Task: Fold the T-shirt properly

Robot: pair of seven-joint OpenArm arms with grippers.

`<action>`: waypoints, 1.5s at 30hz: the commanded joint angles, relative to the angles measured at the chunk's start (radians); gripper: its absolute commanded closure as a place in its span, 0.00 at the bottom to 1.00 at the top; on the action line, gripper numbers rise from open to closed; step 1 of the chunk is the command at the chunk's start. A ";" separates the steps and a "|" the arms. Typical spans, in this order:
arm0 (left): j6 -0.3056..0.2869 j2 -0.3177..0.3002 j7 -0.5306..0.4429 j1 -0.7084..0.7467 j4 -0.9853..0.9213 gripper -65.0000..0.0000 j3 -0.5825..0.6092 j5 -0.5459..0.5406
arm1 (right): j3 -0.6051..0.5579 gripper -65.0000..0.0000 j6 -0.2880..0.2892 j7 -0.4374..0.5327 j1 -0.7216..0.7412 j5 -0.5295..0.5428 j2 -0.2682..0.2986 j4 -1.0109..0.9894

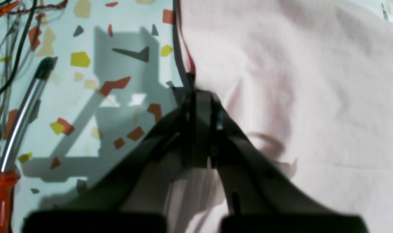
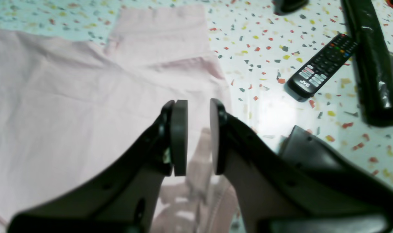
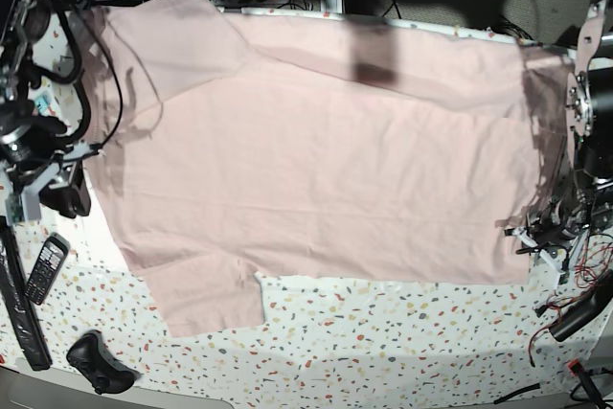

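Observation:
The pale pink T-shirt (image 3: 316,160) lies spread flat on the speckled table (image 3: 383,332), plain side up, with its sleeves at the left of the base view. My left gripper (image 1: 199,97) is shut at the shirt's (image 1: 296,97) hem edge, and cloth appears pinched between its fingers; in the base view it (image 3: 538,235) is at the right. My right gripper (image 2: 198,129) is open by a narrow gap, high over the shirt's (image 2: 70,97) edge near a sleeve (image 2: 160,32). In the base view it (image 3: 67,193) is at the left.
A black JVC remote (image 2: 319,68) and a long black object (image 2: 371,64) lie right of the right gripper. An orange-handled screwdriver (image 1: 2,194) and loose wires (image 1: 11,38) lie beside the left gripper. A black object (image 3: 96,363) sits at the front left.

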 commanded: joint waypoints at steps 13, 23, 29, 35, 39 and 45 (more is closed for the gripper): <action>0.000 -0.006 -0.048 0.019 0.011 1.00 0.001 0.002 | -0.197 0.55 -0.003 -0.056 0.482 0.034 0.192 -0.499; -0.002 0.094 -0.047 -0.002 0.022 1.00 0.001 0.047 | -0.562 0.55 -0.003 -0.239 0.928 0.035 0.204 -1.065; -0.005 0.096 -0.019 0.000 0.035 1.00 0.001 0.047 | -0.617 0.55 -0.008 -0.247 0.968 -0.037 0.132 -1.172; -0.005 0.091 -0.018 0.000 0.035 1.00 0.001 0.047 | -0.617 0.55 -0.078 -0.200 0.969 -0.190 0.075 -1.275; -0.005 0.091 -0.018 0.000 0.035 1.00 0.001 0.047 | -0.617 0.55 -0.097 -0.167 0.968 -0.254 0.067 -1.332; -0.005 0.091 -0.018 0.000 0.035 1.00 0.001 0.047 | -0.615 0.55 -0.105 -0.136 0.968 -0.278 0.068 -1.377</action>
